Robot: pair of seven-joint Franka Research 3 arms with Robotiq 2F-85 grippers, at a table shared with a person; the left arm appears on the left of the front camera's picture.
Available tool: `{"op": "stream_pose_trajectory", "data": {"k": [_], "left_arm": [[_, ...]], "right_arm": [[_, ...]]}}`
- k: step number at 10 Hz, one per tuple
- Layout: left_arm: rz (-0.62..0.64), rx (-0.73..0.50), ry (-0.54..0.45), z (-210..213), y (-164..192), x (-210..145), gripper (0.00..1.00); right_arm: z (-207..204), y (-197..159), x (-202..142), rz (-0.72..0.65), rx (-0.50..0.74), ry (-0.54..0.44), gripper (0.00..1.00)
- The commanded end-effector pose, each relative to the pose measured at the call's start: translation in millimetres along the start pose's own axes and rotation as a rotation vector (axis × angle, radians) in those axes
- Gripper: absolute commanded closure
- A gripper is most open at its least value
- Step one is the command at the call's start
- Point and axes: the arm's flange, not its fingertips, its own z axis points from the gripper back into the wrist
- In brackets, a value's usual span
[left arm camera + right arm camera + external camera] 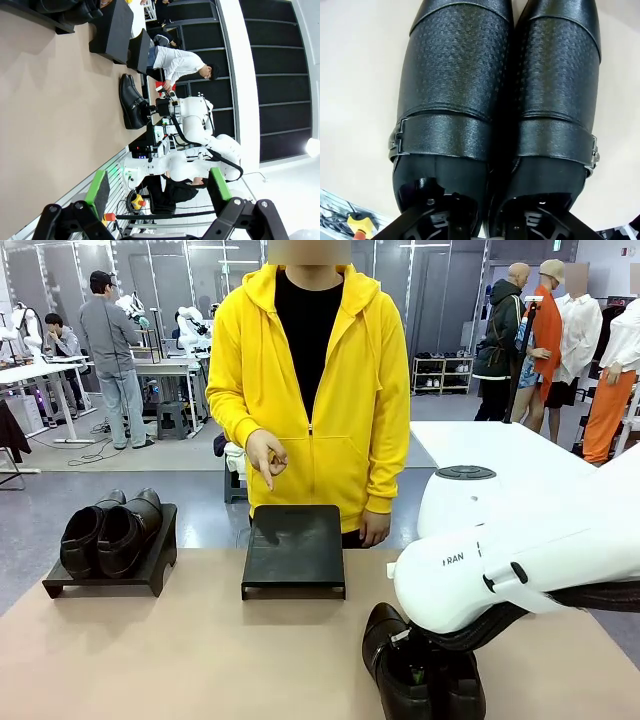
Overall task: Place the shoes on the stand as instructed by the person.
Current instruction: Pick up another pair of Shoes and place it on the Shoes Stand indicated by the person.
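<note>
You've got the right gripper (485,202) with a finger inside each shoe of the black pair (495,85), grip unconfirmed. Toes point away, toward the empty stand (293,540). Left gripper (159,190) is spread wide.

Grey floor (200,520) ran back from the tan table (200,660) to a rear wall of glass panels (430,290) in dark frames, which caught reflections of ceiling strip lights (205,248). White work tables (30,370) and a grey stool (172,418) stood at the left, with cables (95,452) trailing on the floor nearby. A second white table (500,440) stood at the right, and a low shelf rack (442,373) near the rear wall. From the left wrist, a black panelled wall (270,75) adjoined a white column (240,75), and one bright lamp (313,147) glared at the edge.
</note>
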Motion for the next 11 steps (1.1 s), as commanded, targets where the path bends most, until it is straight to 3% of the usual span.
{"op": "stream_pose_trajectory", "data": {"k": [1,4,7,11], "left_arm": [[-0.015,0.001,0.006,-1.2,-2.3,-4.6,0.00],[-0.015,0.001,0.006,-1.2,-2.3,-4.6,0.00],[-0.015,0.001,0.006,-1.2,-2.3,-4.6,0.00],[-0.015,0.001,0.006,-1.2,-2.3,-4.6,0.00]], "right_arm": [[-14.9,-9.7,-35.6,-0.042,-0.018,-0.029,1.00],[-2.0,-8.9,-36.7,-0.045,-0.029,-0.053,1.00],[67.9,-3.8,-33.2,-0.039,0.007,-0.110,1.00],[140.7,28.7,4.4,0.009,0.059,-0.164,1.00]]}}
